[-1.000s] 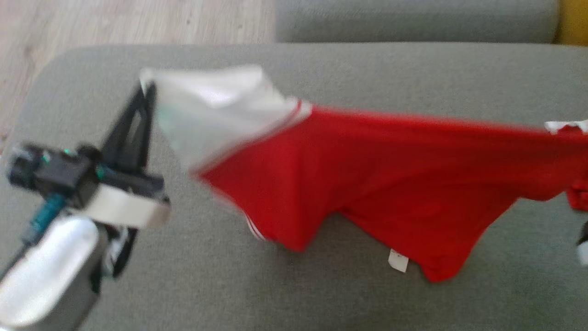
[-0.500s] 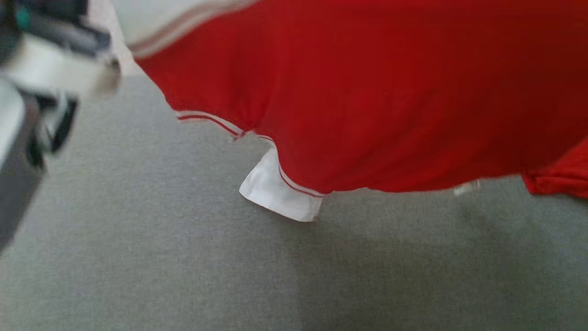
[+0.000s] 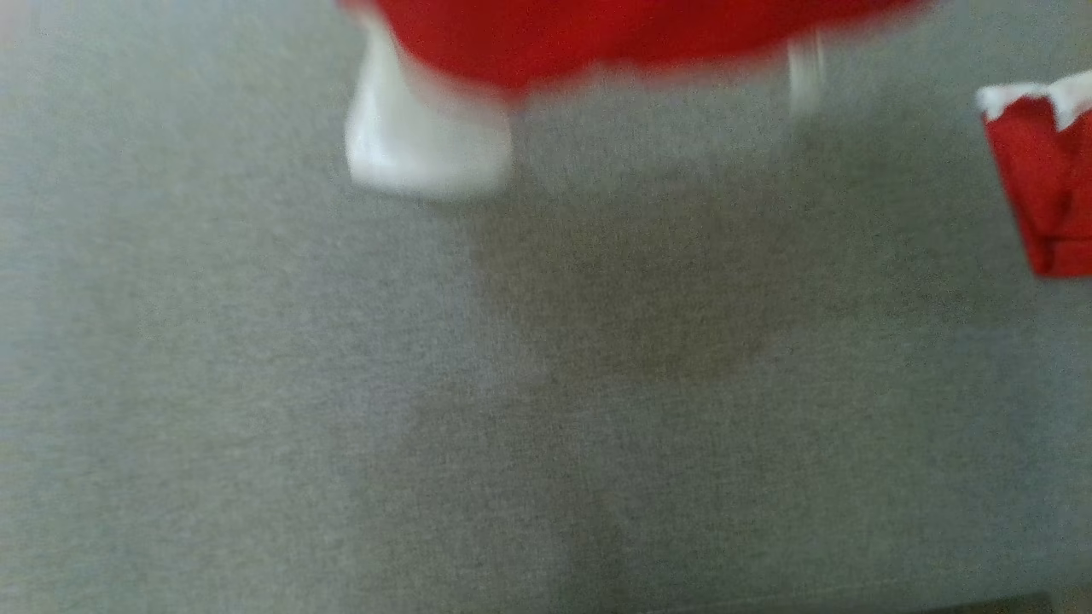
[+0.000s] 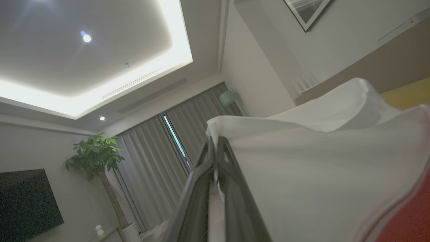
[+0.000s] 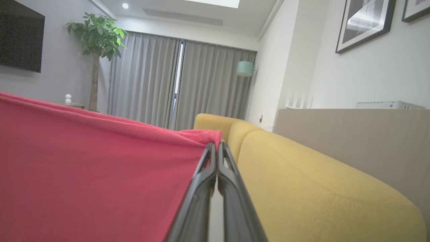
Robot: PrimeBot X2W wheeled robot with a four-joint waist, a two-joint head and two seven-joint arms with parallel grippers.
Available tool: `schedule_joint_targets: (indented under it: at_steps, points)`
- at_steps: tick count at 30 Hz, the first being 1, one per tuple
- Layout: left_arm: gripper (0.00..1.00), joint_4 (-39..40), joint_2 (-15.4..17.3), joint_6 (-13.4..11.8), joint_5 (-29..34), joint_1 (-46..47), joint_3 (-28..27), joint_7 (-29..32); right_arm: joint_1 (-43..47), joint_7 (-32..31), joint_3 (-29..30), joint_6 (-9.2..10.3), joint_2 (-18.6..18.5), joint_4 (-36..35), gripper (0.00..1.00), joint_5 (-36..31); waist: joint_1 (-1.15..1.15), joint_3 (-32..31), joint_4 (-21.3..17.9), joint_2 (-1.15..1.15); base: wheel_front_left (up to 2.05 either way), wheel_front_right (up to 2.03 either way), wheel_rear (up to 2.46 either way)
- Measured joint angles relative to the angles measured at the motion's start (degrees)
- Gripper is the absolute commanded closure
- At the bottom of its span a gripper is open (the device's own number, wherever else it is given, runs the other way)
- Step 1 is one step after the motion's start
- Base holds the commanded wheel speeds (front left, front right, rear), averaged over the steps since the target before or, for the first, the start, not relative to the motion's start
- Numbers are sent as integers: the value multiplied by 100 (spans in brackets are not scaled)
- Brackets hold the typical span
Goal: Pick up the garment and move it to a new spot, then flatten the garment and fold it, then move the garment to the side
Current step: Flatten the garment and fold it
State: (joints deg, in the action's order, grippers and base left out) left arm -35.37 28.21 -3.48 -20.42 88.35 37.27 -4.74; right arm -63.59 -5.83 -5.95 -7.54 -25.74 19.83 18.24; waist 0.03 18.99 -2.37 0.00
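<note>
The red-and-white garment (image 3: 597,34) hangs stretched above the grey cushion (image 3: 426,384). The left fingers (image 4: 198,188), pressed together, pinch its white sleeve edge. The right fingers (image 5: 200,195) are likewise closed, nipping a red corner beside a yellow sofa (image 5: 302,174).

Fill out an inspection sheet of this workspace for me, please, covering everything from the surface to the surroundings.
Surface: grey fabric cushion, blurred in the head view.
Job's things: red and white garment held up by both grippers; its white cuff hangs low over the cushion, contact unclear.
Clutter: another red garment with white trim on the cushion, at the right.
Grippers: left gripper shut on the garment's white part; right gripper shut on its red edge.
Cables: nothing seen.
Surroundings: yellow sofa, grey curtains, plant, television, framed picture.
</note>
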Motion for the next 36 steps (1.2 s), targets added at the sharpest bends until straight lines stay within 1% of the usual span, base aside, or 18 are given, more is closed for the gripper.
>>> schedule_joint_targets:
  at_steps: [3, 6, 10, 12, 13, 14, 15, 16, 19, 21, 26, 28, 31, 32, 33, 36]
  points:
    - [100, -432, -157, -153, 243, 607, -31, -615, -653, 584, -63, 0, 31, 635, 100, -289, 0, 345, -29, 0, 0, 0, 0]
    - [100, -656, -303, -156, 307, 889, -48, -892, -1054, 1077, -164, 0, 21, 1157, 100, -527, 0, 607, -17, 0, 0, 0, 0]
    - [100, -646, -401, -40, 308, 719, -42, -1004, -1155, 1590, -279, 0, -18, 1753, 100, -736, -1, 832, 123, 0, 0, 0, 0]
    - [100, -427, -392, 51, 278, 440, -59, -1004, -1140, 1752, -330, 0, -16, 2043, 100, -799, -2, 906, 220, 0, 0, 0, 0]
    - [100, -224, -385, 54, 266, 241, -76, -1005, -1118, 1824, -343, 0, -15, 2167, 100, -842, -2, 941, 267, 0, 0, 0, 0]
    - [100, -11, -370, 66, 268, 15, -78, -1005, -1089, 1871, -350, 0, -14, 2285, 100, -879, -2, 970, 316, 0, 0, 0, 0]
    - [100, 407, -331, 60, 269, -545, -111, -1005, -975, 1951, -336, 0, -12, 2517, 100, -901, -2, 1007, 414, 0, 0, 0, 0]
    - [100, 627, -298, 24, 277, -870, -145, -1005, -863, 1978, -315, 0, -7, 2609, 100, -910, -1, 1009, 458, 0, 0, 0, 0]
    - [100, 1318, -64, -149, 283, -1985, -231, -1005, -340, 2015, -234, 0, 65, 2820, 100, -917, -1, 914, 529, 0, 0, 0, 0]
    - [100, 1841, 99, -291, 285, -2769, -285, -1005, 83, 2022, -133, 0, 131, 2840, 100, -913, -3, 786, 548, 0, 0, 0, 0]
    - [100, 3014, 459, -709, 279, -4792, -455, -1004, 1280, 2026, 193, 0, 188, 2349, 100, -791, -5, 352, 560, 0, 0, 0, 0]
    - [100, 3308, 616, -880, 263, -5623, -481, -1005, 1806, 2030, 271, 0, 219, 2128, 100, -720, -5, 164, 555, 0, 0, 0, 0]
    - [100, 3627, 730, -1088, 169, -6756, -475, -1004, 2616, 2030, 346, 0, 293, 1806, 100, -635, -5, -115, 548, 1, 0, 0, 0]
    - [100, 3715, 744, -1133, 144, -7056, -439, -1004, 2871, 2030, 381, 0, 316, 1697, 100, -623, -5, -202, 548, 1, 0, 0, 0]
    - [100, 3715, 744, -1133, 144, -7056, -439, -1004, 2871, 2030, 381, 0, 316, 1697, 100, -623, -5, -202, 548, 1, 0, 0, 0]
    - [100, 3928, 746, -1269, -14, -7772, -332, -1000, 3588, 2030, 489, 0, 328, 1405, 100, -603, -5, -439, 555, 1, 0, 0, 0]
